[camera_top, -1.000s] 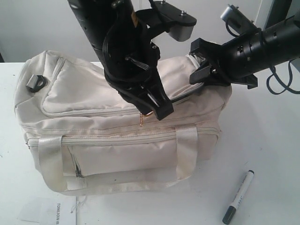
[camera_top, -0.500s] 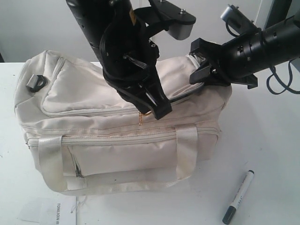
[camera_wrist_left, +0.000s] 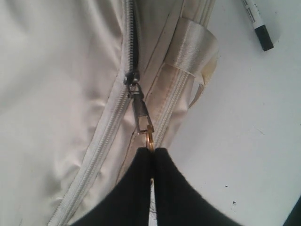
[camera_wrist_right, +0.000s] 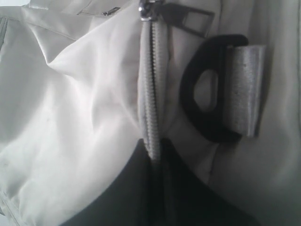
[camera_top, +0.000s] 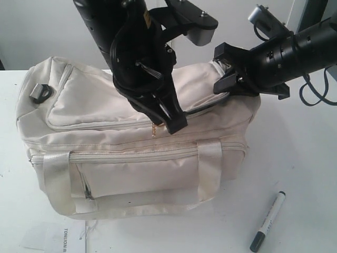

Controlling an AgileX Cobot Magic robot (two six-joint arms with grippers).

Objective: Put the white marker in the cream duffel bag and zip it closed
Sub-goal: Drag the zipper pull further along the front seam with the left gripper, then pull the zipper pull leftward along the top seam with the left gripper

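Observation:
The cream duffel bag (camera_top: pixel 131 174) lies on the white table. The white marker (camera_top: pixel 267 220) rests on the table in front of the bag's right end, outside it; the left wrist view also shows the marker (camera_wrist_left: pixel 257 21). My left gripper (camera_top: pixel 176 125) is shut on the gold ring of the top zipper pull (camera_wrist_left: pixel 141 113) near the middle of the bag. From the slider toward the bag's right end a dark gap shows in the zip. My right gripper (camera_top: pixel 224 79) is shut on the zipper seam (camera_wrist_right: pixel 150 103) at that end, beside a black strap ring (camera_wrist_right: pixel 207 89).
A printed paper sheet (camera_top: pixel 58 237) lies at the table's front left edge. Another black strap ring (camera_top: pixel 41 93) sits on the bag's left end. Dark cables (camera_top: pixel 316 89) hang behind my right arm. Bare table (camera_top: pixel 305 158) shows right of the bag.
My left gripper has shifted a little to the left along the bag, taking the zipper pull with it. The right gripper, bag and marker have stayed put.

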